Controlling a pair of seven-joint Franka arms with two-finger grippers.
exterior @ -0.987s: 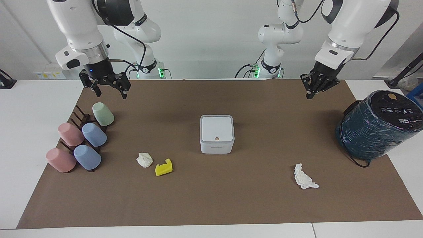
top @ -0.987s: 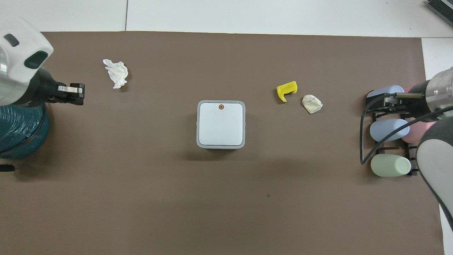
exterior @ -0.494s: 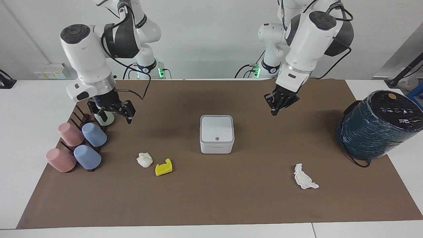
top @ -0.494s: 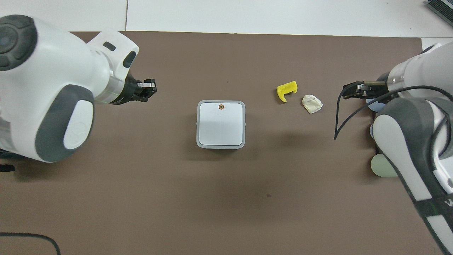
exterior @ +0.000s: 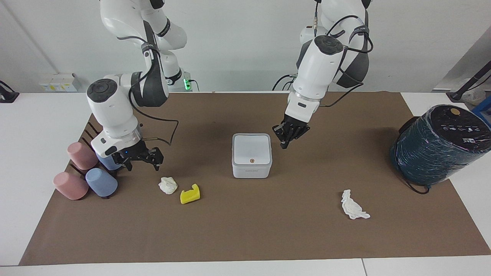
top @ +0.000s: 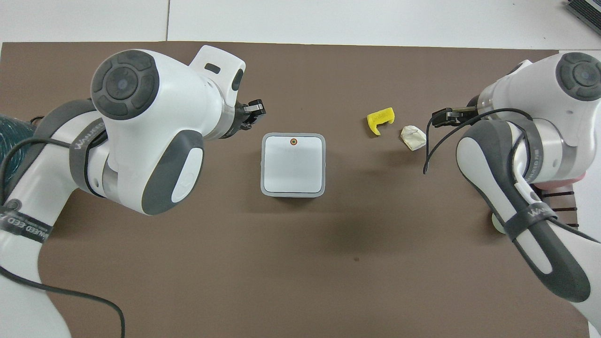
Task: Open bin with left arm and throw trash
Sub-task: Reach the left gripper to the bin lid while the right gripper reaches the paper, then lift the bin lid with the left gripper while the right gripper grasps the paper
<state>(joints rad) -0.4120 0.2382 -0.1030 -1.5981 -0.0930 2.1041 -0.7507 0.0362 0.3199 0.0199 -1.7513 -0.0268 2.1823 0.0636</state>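
Your small white square bin (exterior: 251, 155) sits upright mid-table (exterior: 245, 237) on the brown mat. The left gripper (exterior: 285, 142) hangs just beside it, jaws narrow and holding nothing. The right gripper (exterior: 141, 165) hovers, jaws wide, near a crumpled white paper wad (exterior: 168, 185) and a yellow notched chunk (exterior: 190, 194).

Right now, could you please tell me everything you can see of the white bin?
The bin is a small white square box with rounded corners, plastic by its look, standing upright on the brown mat mid-table. Its flat lid is shut, with a tiny orange dot near the edge farthest from the robots. Nothing touches it: the left hand hangs just beside it, toward the left arm's end.
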